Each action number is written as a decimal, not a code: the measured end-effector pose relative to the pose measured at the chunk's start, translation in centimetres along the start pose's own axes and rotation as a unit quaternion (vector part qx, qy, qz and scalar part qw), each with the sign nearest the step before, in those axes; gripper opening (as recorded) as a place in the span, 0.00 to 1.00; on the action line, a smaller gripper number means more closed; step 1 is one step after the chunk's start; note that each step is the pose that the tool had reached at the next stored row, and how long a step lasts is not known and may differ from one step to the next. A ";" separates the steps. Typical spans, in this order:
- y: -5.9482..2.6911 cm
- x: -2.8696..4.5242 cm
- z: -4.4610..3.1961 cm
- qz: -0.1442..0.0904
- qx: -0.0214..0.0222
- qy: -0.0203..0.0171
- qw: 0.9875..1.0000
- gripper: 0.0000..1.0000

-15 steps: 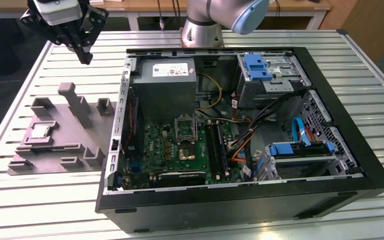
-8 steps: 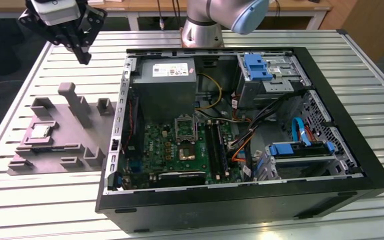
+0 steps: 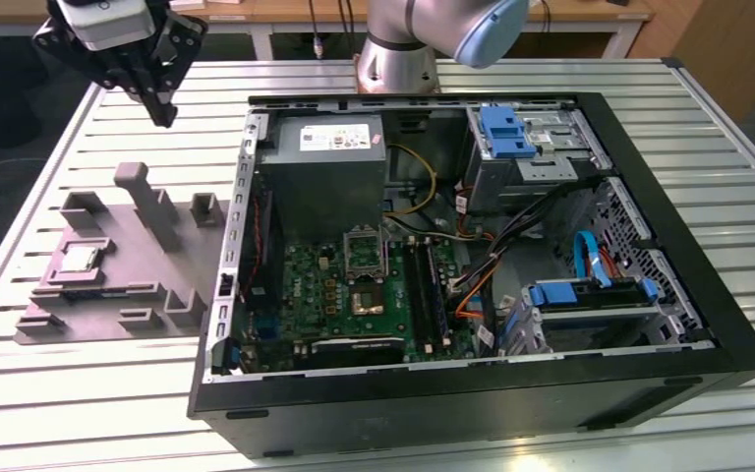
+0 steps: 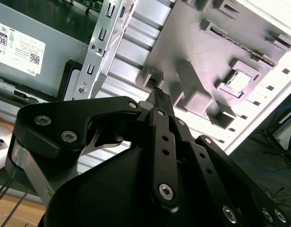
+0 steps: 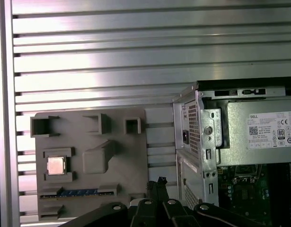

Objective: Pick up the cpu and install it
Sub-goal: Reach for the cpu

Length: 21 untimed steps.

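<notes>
cpu (image 3: 80, 258) flat in tray (image 3: 135, 277), metal top up

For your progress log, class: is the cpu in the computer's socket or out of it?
Out. The cpu lies flat in a recess of the grey holder, beside the open computer case, untouched by the gripper.
</notes>
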<state>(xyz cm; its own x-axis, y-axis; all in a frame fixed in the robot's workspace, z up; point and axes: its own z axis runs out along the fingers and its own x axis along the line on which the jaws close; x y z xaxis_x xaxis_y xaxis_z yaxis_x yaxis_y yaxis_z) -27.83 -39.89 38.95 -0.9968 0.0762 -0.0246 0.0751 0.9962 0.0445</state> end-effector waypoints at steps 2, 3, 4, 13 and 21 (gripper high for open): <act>0.00 0.06 -0.01 0.000 0.000 0.000 1.000 0.11; -0.01 0.09 0.00 0.000 0.000 0.000 1.000 0.11; -0.01 0.12 0.00 0.000 0.000 0.000 1.000 0.11; -0.03 0.37 0.00 0.000 0.000 0.000 1.000 0.11; -0.04 0.58 0.00 0.000 0.000 0.000 1.000 0.11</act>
<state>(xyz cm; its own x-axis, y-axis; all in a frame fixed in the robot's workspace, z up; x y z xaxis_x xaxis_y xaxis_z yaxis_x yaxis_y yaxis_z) -28.42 -39.90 38.93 -0.9968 0.0762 -0.0244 0.0751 0.9962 0.0443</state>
